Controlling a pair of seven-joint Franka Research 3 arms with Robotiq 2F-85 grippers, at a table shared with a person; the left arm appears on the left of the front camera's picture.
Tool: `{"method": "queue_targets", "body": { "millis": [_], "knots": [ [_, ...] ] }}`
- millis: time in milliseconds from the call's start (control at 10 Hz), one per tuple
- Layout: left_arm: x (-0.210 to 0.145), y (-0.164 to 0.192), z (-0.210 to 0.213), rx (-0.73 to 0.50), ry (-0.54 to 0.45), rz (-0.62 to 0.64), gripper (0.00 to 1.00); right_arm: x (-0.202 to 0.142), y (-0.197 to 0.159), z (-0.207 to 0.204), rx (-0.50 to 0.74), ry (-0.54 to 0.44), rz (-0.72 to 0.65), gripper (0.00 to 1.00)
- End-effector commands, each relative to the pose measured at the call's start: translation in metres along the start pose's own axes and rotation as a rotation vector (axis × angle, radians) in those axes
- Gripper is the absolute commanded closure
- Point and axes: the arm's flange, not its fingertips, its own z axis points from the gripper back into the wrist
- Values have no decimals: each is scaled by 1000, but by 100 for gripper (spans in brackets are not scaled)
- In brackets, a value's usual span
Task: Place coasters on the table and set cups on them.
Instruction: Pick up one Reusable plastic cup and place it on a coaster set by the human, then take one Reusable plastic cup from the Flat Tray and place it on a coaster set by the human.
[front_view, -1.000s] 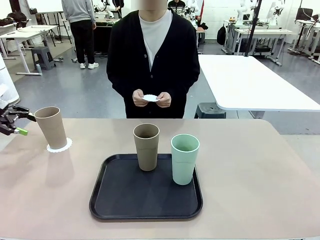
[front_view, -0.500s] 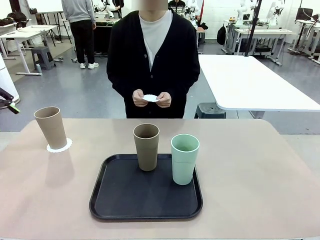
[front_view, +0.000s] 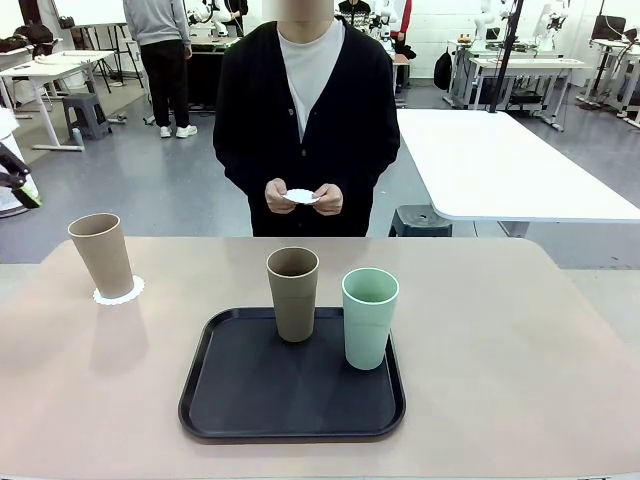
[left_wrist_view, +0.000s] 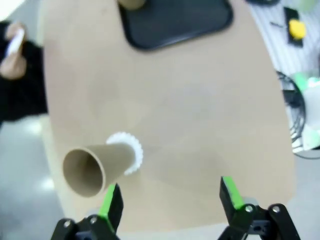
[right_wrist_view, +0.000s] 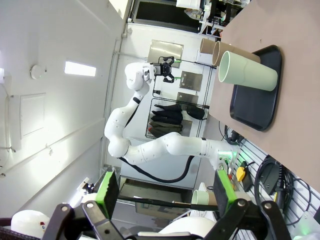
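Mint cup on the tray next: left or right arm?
Right, probably. The mint cup stands at the right of the tray, nearest cup in the right wrist view; the right gripper is open. The left gripper, open too, is far left by the tan cup on its coaster.

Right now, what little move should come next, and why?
Probably the person sets the held coaster on the table. One tan cup already stands on its coaster; the second tan cup and mint cup wait on the tray, and the left gripper and right gripper hang open, empty.

The table (front_view: 530, 340) lies bare right of the tray (front_view: 230, 405), where two cups (front_view: 293, 295) stand.
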Motion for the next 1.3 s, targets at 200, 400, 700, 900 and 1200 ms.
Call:
{"method": "queue_targets", "body": {
  "millis": [200,400,700,900,1200],
  "knots": [
    [45,22,-25,-66,296,262,0,0,0,1,6,-4,6,0],
    [34,7,-8,11,217,160,0,0,0,1,6,-4,6,0],
    [34,7,-8,11,217,160,0,0,0,1,6,-4,6,0],
    [34,7,-8,11,217,160,0,0,0,1,6,-4,6,0],
    [21,-33,-10,94,225,807,0,0,0,1,6,-4,6,0]
  ]
}}
